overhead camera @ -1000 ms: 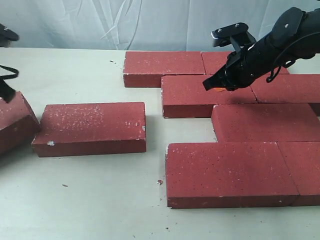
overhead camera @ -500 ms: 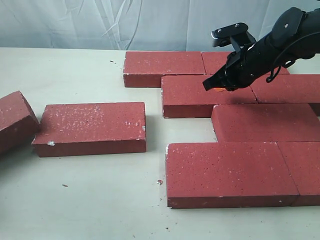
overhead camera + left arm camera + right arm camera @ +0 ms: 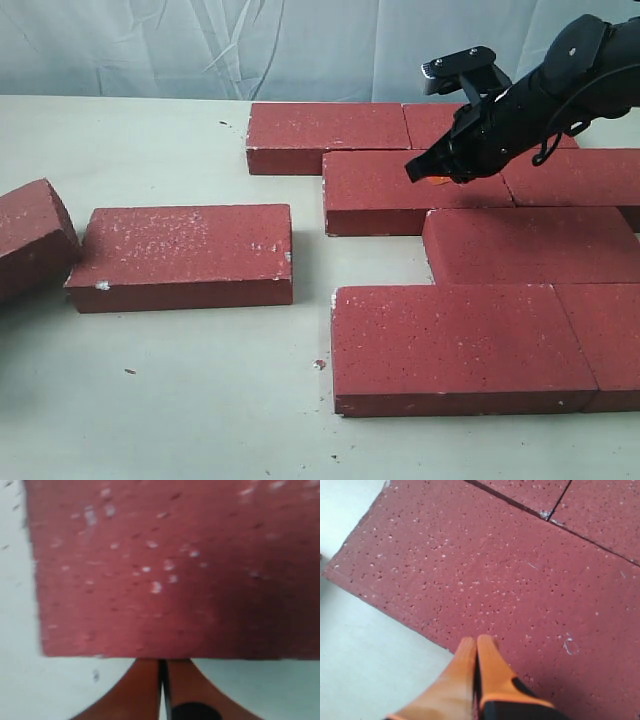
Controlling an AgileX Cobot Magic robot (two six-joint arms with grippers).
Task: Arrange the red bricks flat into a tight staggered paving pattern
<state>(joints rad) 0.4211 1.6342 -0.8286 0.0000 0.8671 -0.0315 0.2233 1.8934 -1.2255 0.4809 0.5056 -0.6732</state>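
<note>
Several red bricks lie flat in staggered rows on the right: a back-row brick (image 3: 325,137), a second-row brick (image 3: 400,192), a third-row brick (image 3: 530,245) and a front brick (image 3: 460,345). One loose brick (image 3: 185,255) lies flat to the left, and a tilted brick (image 3: 30,240) sits at the left edge. My right gripper (image 3: 425,170) is shut, its tip just over the second-row brick (image 3: 485,570); its orange fingers (image 3: 470,652) are pressed together. My left gripper (image 3: 162,662) is shut and holds nothing, with its tips at the edge of a speckled brick (image 3: 170,565). It is out of the exterior view.
The pale tabletop (image 3: 150,400) stretches in front of and behind the loose bricks. A gap of table (image 3: 310,240) separates the loose brick from the laid rows. A light backdrop (image 3: 200,40) closes the far side.
The left arm, which was on the tilted brick at the left edge a second ago, has left the exterior view. The right gripper has barely moved.
</note>
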